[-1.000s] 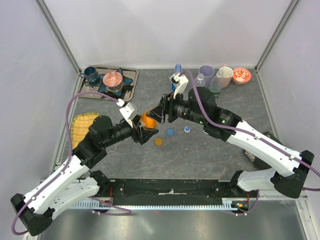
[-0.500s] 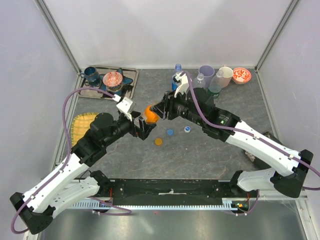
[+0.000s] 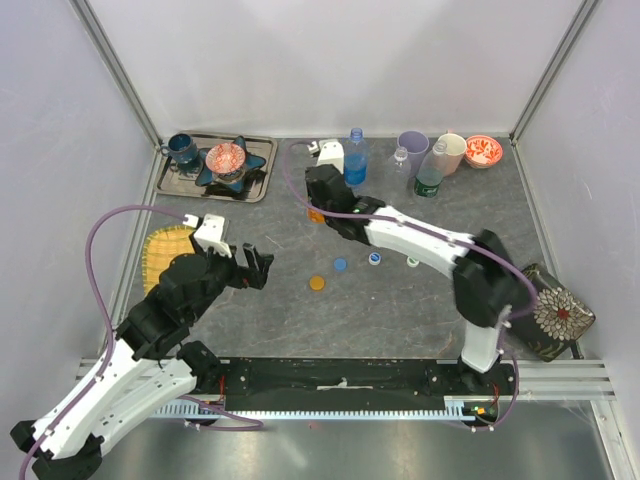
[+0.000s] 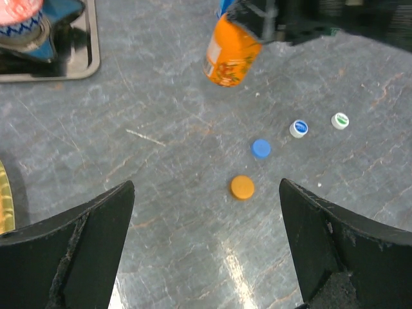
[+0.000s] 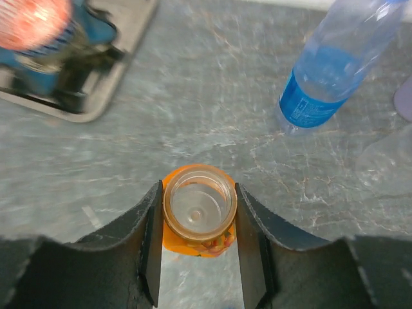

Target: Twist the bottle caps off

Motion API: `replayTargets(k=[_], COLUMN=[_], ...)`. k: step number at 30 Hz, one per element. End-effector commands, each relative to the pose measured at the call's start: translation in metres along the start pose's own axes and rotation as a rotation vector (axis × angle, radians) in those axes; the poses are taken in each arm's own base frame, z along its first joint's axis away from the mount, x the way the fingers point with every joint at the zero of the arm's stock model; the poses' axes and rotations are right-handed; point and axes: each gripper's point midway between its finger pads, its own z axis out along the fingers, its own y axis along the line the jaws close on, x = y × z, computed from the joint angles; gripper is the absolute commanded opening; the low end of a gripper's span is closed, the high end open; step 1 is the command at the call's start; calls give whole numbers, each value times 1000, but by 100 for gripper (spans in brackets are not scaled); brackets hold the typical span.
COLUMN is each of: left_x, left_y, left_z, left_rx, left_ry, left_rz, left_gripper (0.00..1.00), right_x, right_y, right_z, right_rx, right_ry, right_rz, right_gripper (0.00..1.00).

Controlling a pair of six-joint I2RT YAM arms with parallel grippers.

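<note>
The orange bottle [image 5: 199, 209] has no cap, and I look down into its open neck. My right gripper [image 5: 198, 193] is shut on that neck and holds the bottle slightly tilted, near the blue-tinted bottle [image 3: 355, 160]. In the left wrist view the orange bottle [image 4: 230, 55] hangs under the right gripper's fingers. My left gripper [image 3: 255, 268] stands open and empty, apart from the bottle. Two clear bottles [image 3: 401, 160] [image 3: 432, 170] stand at the back. Loose on the table lie an orange cap [image 4: 243, 187], a blue cap [image 4: 261, 149] and two white caps [image 4: 299, 128] [image 4: 340, 120].
A metal tray [image 3: 200, 196] at the back left holds a teal cup [image 3: 183, 150] and a red bowl on a blue star plate [image 3: 227, 160]. A woven mat [image 3: 165, 250] lies left. Lilac cup [image 3: 413, 148], beige cup [image 3: 452, 150] and red bowl [image 3: 484, 150] stand behind the bottles.
My left gripper opened, let go of the orange bottle and drew back to the near left. The right gripper carried the bottle away towards the back, next to the blue-tinted bottle.
</note>
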Motion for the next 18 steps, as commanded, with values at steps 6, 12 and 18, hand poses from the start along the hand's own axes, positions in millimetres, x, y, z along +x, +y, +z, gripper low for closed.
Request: replayTargets(k=[6,12,18], left_x=[20,12,14], left_y=[0,1,-1], left_z=[-10,-11,-7], left_rx=[19,21,28], left_ry=[42,6,11], left_rz=[-66,-60,-49], left_gripper=[99,99,99], right_x=[37,67,93], right_y=[-11,-18,-19], right_z=[108,130,138], right_rx=[106,137,143], right_ry=[28,71,116], right_rz=[-22,-42,-63], right_gripper=[0,0,0])
